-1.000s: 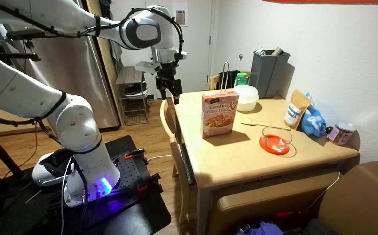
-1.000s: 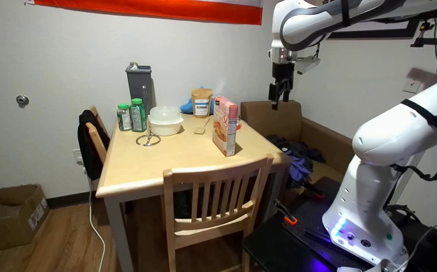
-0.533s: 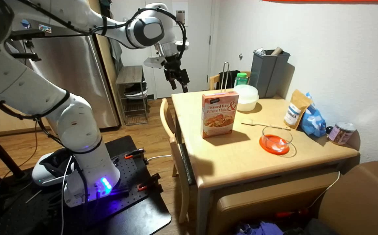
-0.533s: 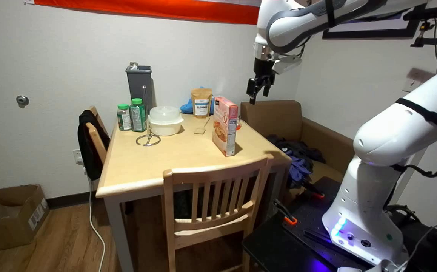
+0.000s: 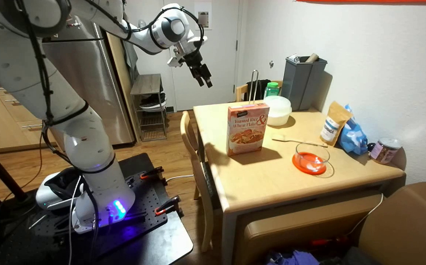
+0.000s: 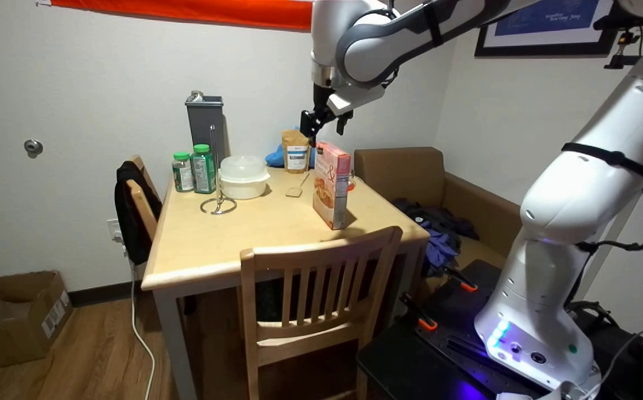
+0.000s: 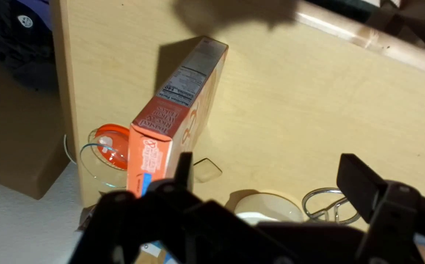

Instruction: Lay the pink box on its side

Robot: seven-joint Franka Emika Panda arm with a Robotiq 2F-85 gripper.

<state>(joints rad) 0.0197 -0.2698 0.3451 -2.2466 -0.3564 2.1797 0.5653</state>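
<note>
The pink box (image 5: 247, 129), a cereal carton with a flakes picture, stands upright on the table (image 5: 272, 184). It also stands upright in an exterior view (image 6: 330, 186), showing its narrow side. My gripper (image 5: 205, 84) is open and empty, above the table's chair side and higher than the box top. In an exterior view my gripper (image 6: 326, 137) appears just above the box. In the wrist view the box (image 7: 183, 84) lies left of the space between my open fingers (image 7: 265, 157). The left finger overlaps the box's lower right edge there; contact cannot be told.
A white lidded tub (image 6: 244, 186) and a metal stand (image 6: 217, 206) are on the table. A glass bowl on a red lid (image 5: 310, 165), a flat utensil (image 5: 297, 141) and a brown pouch (image 5: 334, 123) lie beyond the box. A chair back (image 6: 321, 247) rises at the near edge.
My gripper has swung across over the table, leftward in an exterior view toward the box, has risen slightly and tilted. It stays open. The box has not moved.
</note>
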